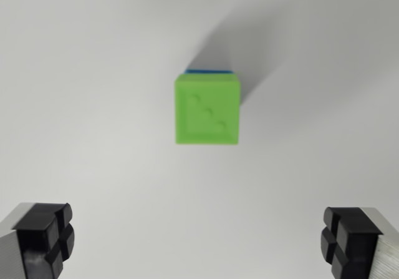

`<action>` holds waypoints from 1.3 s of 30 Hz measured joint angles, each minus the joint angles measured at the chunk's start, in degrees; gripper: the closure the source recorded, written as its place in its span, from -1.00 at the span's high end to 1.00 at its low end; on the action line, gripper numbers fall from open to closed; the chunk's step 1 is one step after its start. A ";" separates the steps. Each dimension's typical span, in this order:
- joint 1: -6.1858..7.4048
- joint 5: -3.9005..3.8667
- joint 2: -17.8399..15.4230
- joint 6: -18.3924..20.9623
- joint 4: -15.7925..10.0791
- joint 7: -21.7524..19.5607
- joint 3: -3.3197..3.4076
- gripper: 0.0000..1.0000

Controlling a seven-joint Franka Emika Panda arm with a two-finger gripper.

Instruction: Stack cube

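**Green cube atop blue, gripper wide and empty**

Nearest the camera, at the bottom corners of the wrist view, sit the two fingers of the gripper [199, 244]. Each finger ends in a black pad [45, 238] of matte rubber, moulded into blocky lobes with a cross-shaped groove between them, and each pad is backed by a dull grey metal body. One pad stands at the wrist view's left, the other at the wrist view's right, well apart, with only bare surface between them: the jaws are spread wide and hold nothing.

Beyond the fingers stretches a plain white table [93, 104], smooth and matte.

Farther up, near the middle of the view, rests the green cube [207, 108]. It looks like hard plastic, with crisp edges and a shallow square recess on its top face crossed by a stepped diagonal ridge running from upper left to lower right. Its sides lie roughly square to the view, so no long axis shows. Along its far edge peeks a thin strip of a blue cube [207, 72] underneath it. A soft grey shadow spreads from the stack toward the upper right.
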State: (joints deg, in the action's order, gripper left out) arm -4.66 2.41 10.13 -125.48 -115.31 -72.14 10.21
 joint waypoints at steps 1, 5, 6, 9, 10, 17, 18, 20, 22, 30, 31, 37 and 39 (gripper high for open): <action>0.00 -0.08 -0.31 0.60 0.28 -0.06 0.00 1.00; 0.00 -0.36 -1.40 2.89 1.52 -0.26 0.00 1.00; 0.00 -0.42 -1.63 3.43 1.82 -0.30 0.00 1.00; 0.00 -0.55 -2.27 5.00 2.78 -0.41 0.00 1.00; 0.00 -0.59 -2.49 5.50 3.06 -0.45 0.00 1.00; 0.00 -0.82 -3.53 8.54 5.03 -0.61 0.00 1.00; 0.00 -0.83 -3.60 8.71 5.17 -0.62 0.00 1.00; 0.00 -0.87 -3.86 9.54 5.76 -0.67 0.00 1.00; 0.00 -0.91 -4.08 10.32 6.29 -0.70 0.00 1.00; 0.00 -1.02 -4.61 12.46 7.91 -0.78 0.00 1.00; 0.00 -1.03 -4.66 12.69 8.07 -0.79 0.00 1.00; 0.00 -1.08 -4.78 13.36 8.69 -0.81 0.00 1.00; 0.00 -1.08 -4.75 13.38 8.70 -0.82 0.00 1.00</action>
State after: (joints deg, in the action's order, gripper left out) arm -4.66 1.33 5.38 -112.10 -106.60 -72.96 10.22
